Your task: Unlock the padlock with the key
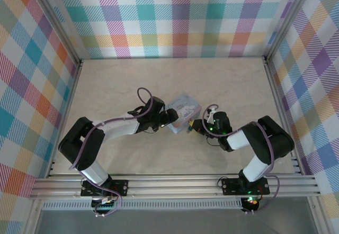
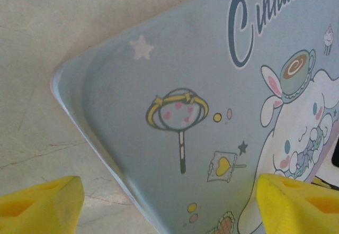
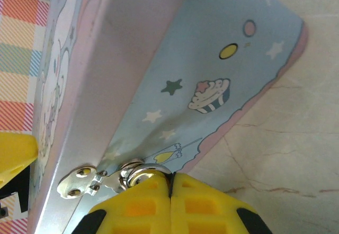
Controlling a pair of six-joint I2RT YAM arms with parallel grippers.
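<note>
Top view, centre of frame: pale blue tin with a white cartoon dog, flat on the marbled table. Left gripper at the tin's left edge, right gripper at its lower right corner. Between that corner and the right fingertips, a tiny teal-green padlock with a yellowish bit, too small to read further.

Left wrist view: yellow fingers in the two bottom corners, spread wide with nothing clamped. One over bare table beside the tin's rounded corner, the other over the printed lid. Impossible to tell whether either touches the tin.

Right wrist view: yellow fingers pressed fully together at bottom centre, no gap. Just above the tips, a silver shackle loop threaded through the tin's hasp, lock body hidden behind the pads. Impossible to tell whether anything thin sits pinched between them. At the left edge, one yellow finger of the other claw beside the lid.
</note>
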